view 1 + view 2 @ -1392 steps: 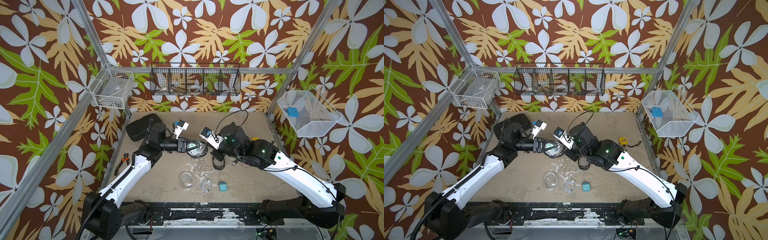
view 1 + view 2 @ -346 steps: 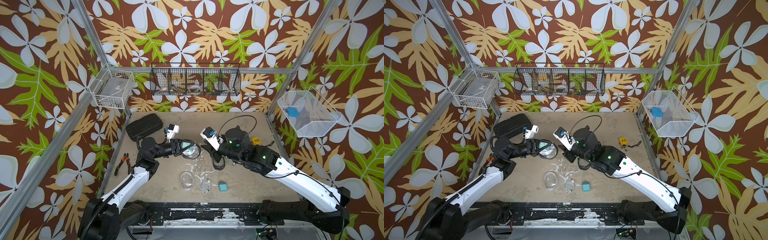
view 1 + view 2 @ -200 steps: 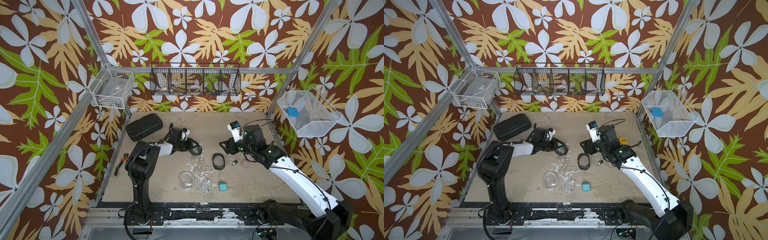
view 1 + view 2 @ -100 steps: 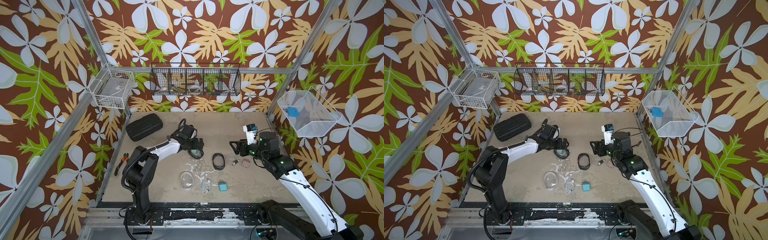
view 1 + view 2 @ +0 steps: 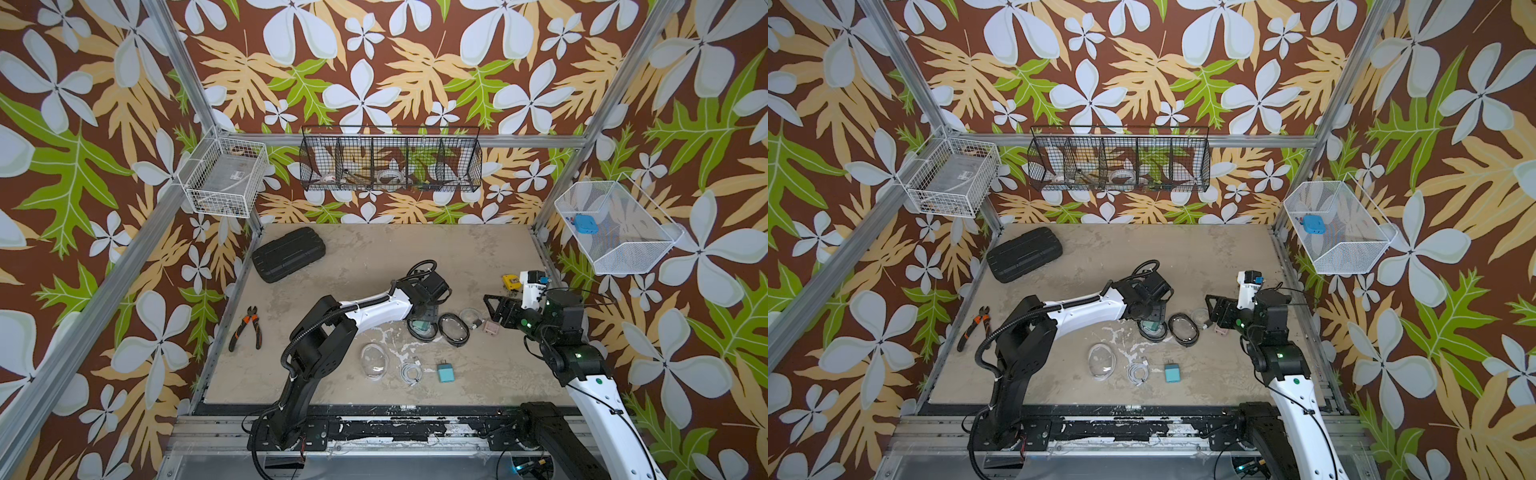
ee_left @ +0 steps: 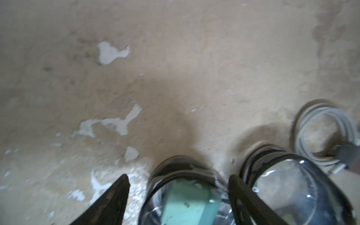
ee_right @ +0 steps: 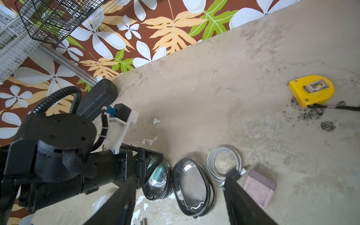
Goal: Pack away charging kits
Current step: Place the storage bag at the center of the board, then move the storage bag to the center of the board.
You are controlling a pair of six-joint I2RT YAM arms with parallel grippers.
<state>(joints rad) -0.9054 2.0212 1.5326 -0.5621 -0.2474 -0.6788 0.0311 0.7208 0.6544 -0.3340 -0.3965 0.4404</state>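
Setup is a scuffed beige table (image 5: 374,257) boxed in by loud flower wallpaper, with wire baskets hung on the walls. My left arm comes up from the front rail, folds at the elbow and runs its white forearm out to mid-table, wrist bent so the left pincer (image 6: 177,176) points down at the surface. It's spread wide and gripping nothing. The fingers (image 6: 109,202) stand either side of a black-rimmed pouch (image 5: 422,328) that lies flat on the table, and a mint plug (image 6: 185,202) shows through its clear top. One finger looks to sit in the gap between that pouch and a second black-rimmed pouch (image 5: 454,330) just beside it, though the wrist view is too blurry to say if it touches either. My right arm rises from the front right corner and leans inward, with the right pincer (image 7: 181,177) angled toward the middle. That one is wide too and empty, held up to the right of the second pouch. A coiled white cable (image 7: 224,161) and a pink plug (image 7: 259,187) lie right next to it. Closer to the front, a clear pouch (image 5: 372,361), another cable (image 5: 410,371) and a teal plug (image 5: 445,372) sit in a row, apart from each other. There's a black hard case (image 5: 289,259) in the far left corner, pliers (image 5: 249,328) by the left edge and a yellow tape measure (image 7: 311,89) off to the right.
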